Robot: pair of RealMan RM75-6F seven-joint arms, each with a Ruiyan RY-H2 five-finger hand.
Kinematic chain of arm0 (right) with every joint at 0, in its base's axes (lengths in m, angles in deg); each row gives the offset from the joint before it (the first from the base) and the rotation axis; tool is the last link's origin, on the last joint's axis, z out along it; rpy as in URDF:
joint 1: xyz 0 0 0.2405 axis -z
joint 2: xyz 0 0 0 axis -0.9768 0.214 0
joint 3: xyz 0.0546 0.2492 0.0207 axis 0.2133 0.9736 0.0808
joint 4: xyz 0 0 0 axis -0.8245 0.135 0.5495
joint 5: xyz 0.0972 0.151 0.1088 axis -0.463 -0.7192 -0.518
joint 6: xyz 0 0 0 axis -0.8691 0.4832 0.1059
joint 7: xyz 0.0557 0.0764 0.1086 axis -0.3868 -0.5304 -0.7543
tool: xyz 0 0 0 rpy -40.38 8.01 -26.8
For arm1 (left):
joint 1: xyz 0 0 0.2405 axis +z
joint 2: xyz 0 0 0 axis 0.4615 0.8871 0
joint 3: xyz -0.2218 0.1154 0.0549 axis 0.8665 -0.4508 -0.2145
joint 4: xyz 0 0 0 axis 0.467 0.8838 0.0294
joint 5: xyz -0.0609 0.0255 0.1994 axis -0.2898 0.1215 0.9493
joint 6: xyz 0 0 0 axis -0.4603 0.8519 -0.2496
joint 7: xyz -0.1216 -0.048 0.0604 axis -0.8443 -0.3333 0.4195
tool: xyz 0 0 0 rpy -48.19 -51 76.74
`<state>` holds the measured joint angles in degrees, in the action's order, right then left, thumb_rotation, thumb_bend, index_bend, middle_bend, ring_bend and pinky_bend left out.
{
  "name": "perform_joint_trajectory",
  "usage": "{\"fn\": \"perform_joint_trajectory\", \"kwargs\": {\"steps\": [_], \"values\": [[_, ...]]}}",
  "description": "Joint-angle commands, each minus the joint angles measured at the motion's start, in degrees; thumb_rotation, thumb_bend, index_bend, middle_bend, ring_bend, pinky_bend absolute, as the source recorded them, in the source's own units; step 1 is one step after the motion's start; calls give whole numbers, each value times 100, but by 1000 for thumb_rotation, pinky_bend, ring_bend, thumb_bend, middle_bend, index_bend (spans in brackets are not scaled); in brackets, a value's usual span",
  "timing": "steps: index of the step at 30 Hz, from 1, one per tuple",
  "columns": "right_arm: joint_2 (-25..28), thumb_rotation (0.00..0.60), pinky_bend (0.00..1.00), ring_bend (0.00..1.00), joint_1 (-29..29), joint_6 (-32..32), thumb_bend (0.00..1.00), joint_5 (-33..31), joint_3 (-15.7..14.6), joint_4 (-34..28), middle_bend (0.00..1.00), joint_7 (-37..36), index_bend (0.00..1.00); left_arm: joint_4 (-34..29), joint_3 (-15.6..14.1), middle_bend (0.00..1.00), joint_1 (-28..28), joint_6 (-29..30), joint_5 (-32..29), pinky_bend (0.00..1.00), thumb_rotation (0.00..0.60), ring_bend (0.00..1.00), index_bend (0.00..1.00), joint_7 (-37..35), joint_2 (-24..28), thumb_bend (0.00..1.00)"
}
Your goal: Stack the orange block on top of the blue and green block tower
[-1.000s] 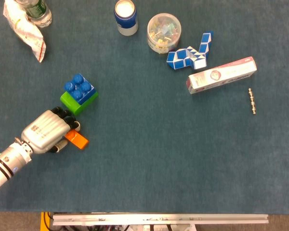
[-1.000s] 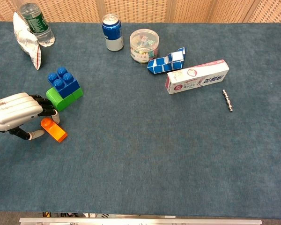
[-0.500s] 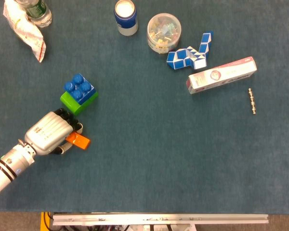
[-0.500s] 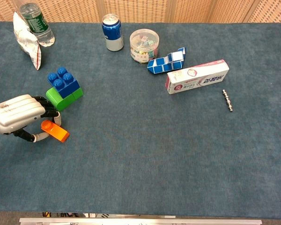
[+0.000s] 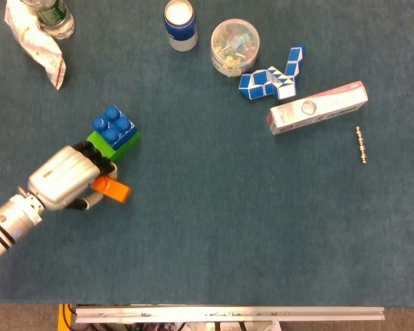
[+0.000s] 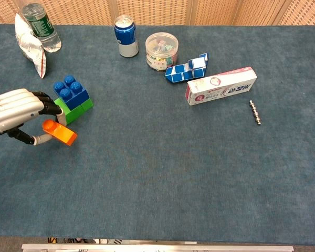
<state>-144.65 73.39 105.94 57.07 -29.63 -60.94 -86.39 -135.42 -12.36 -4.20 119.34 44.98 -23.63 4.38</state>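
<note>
My left hand [image 5: 63, 178] [image 6: 13, 113] grips the orange block [image 5: 112, 188] [image 6: 59, 132] between thumb and fingers and holds it a little above the cloth. Just beyond the fingertips stands the tower, a blue block [image 5: 112, 125] [image 6: 70, 91] on a green block [image 5: 121, 145] [image 6: 73, 110]. The orange block hangs in front of and slightly below the tower, tilted. My right hand shows in neither view.
A blue can [image 5: 180, 24], a clear tub of small items [image 5: 234, 47], a blue-white snake puzzle [image 5: 272, 76], a toothpaste box [image 5: 317, 107] and a small metal rod [image 5: 361, 145] lie at the back right. A bottle beside a crumpled wrapper [image 5: 38, 31] sits back left.
The left hand has lifted the orange block off the cloth and moved it up toward the tower. The tower has not moved.
</note>
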Motion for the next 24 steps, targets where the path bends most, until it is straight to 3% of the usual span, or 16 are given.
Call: {"fn": "perform_joint_trajectory", "kwargs": {"steps": [1, 15, 24], "values": [[-7, 600, 367, 335, -4, -7, 254, 3, -3, -4, 367, 10, 327, -81, 62, 515, -127, 59, 77, 256, 600, 343, 480, -124, 193, 364], [-19, 600, 367, 336, -2, -6, 254, 15, -15, -29, 367, 71, 327, -332, 318, 507, -569, 83, 162, 256, 600, 343, 480, -634, 741, 364], [-44, 600, 367, 337, 37, 3, 254, -15, -41, -41, 367, 133, 327, -104, 426, 500, -1032, -227, 309, 256, 600, 340, 482, -982, 761, 364]]}}
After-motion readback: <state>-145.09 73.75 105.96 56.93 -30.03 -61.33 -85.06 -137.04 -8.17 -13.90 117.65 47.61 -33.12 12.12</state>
